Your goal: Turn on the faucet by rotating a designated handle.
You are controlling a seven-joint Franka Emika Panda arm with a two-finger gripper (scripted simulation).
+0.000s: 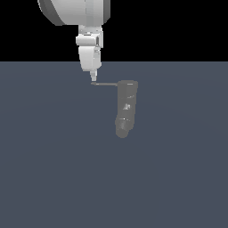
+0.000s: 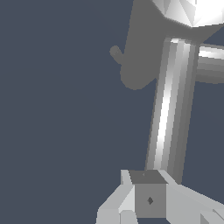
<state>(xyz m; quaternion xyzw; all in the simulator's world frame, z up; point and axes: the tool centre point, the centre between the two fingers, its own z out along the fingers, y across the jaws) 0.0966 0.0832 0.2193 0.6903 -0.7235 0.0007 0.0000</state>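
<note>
While the faucet [image 1: 125, 108] lies as a dull grey stubby cylinder with pale glints on a flat slate-blue floor [image 1: 53, 169], its handle [image 1: 105, 83], a thin straight grey rod, juts sideways from the faucet's upper end toward the exterior view's left. Right at the rod's free tip hangs the white arm's gripper [image 1: 93, 79], pointing down. Whether its fingers are closed cannot be told. Behind the floor, the background is plain black. Only the wrist view shows the rod [image 2: 170, 109] close up, with bright glossy streaks, reaching the gripper [image 2: 148, 199].
</note>
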